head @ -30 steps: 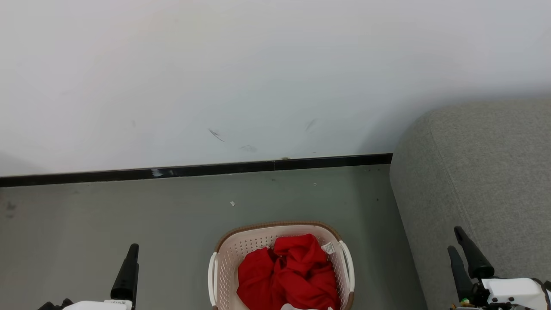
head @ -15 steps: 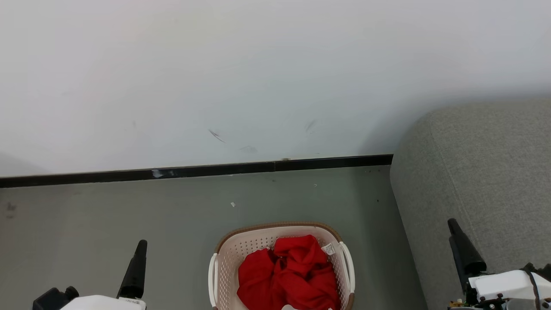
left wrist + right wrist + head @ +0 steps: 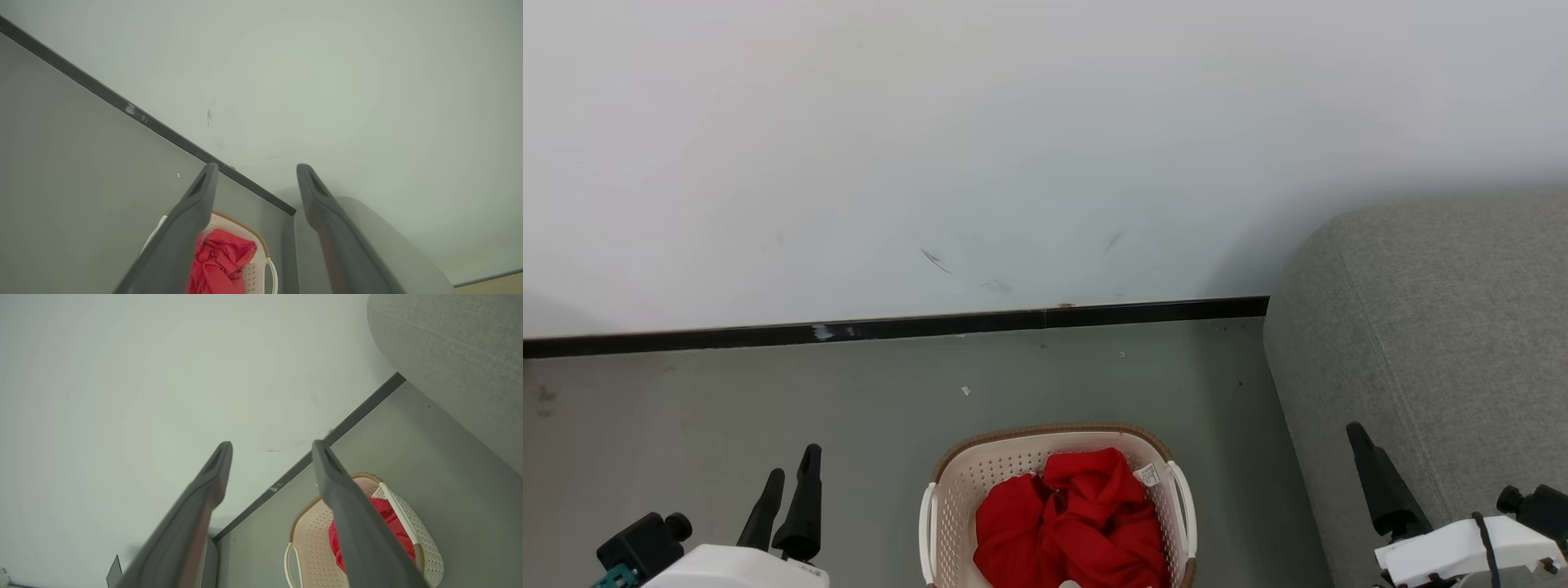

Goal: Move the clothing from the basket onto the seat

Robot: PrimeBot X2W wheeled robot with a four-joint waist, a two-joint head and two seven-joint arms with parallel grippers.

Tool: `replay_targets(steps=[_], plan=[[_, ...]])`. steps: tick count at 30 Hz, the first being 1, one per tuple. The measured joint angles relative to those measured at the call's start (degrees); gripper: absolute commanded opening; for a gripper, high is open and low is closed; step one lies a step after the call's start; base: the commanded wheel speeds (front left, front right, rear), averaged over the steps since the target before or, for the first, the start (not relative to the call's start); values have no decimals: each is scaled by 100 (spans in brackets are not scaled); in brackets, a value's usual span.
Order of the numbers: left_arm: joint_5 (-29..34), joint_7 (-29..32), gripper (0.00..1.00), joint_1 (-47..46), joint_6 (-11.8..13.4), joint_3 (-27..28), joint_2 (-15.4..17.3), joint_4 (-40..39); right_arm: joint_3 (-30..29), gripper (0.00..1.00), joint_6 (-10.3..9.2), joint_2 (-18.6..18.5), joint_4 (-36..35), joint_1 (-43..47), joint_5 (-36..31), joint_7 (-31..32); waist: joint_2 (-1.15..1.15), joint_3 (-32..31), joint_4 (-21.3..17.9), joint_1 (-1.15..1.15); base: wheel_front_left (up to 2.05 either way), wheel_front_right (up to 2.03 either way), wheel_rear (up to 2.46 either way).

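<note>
Clothing [image 3: 1068,523]: one red heap, one basket [image 3: 970,480]

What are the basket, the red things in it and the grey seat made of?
The basket looks like moulded cream plastic, matt, its walls punched with small holes; the brown rim imitates weave. The clothing is soft red cloth, crumpled in folds; which fibre, I cannot tell. The seat is covered in coarse grey woven fabric, with visible grain and a stitched seam.

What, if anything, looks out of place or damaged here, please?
Nothing serious: the wall bears dark scuffs above the skirting, and a small white scrap lies on the floor beyond the basket.
</note>
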Motion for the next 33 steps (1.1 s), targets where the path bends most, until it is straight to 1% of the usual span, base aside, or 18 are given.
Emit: replay_targets(steps=[10, 13, 17, 25, 27, 33], plan=[[1107, -219, 100, 4, 303, -271, 51, -180, 16, 100, 1, 57, -121, 44, -1349, -124, 0, 16, 2, -24, 0, 0, 0], [1418, -256, 100, 13, 360, -344, 67, -212, 22, 100, 2, 81, -146, 48, -1726, -171, 0, 22, -2, -31, 0, 0, 0], [1820, -353, 100, 23, 509, -435, 100, -254, 18, 100, 3, 111, -187, 76, -2191, -196, 0, 31, -9, -37, 0, 0, 0], [2550, -504, 100, 34, 713, -600, 111, -385, -14, 100, 5, 183, -312, 157, -3115, -305, 0, 44, -26, -41, 0, 0, 0], [2639, -524, 100, 37, 733, -623, 111, -397, -19, 100, 5, 189, -319, 158, -3217, -335, 0, 45, -28, -41, 0, 0, 0], [3131, -650, 100, 142, 862, -725, 123, -470, -43, 100, 5, 225, -371, 169, -3861, -405, 0, 56, -36, -43, 0, 0, 0]])
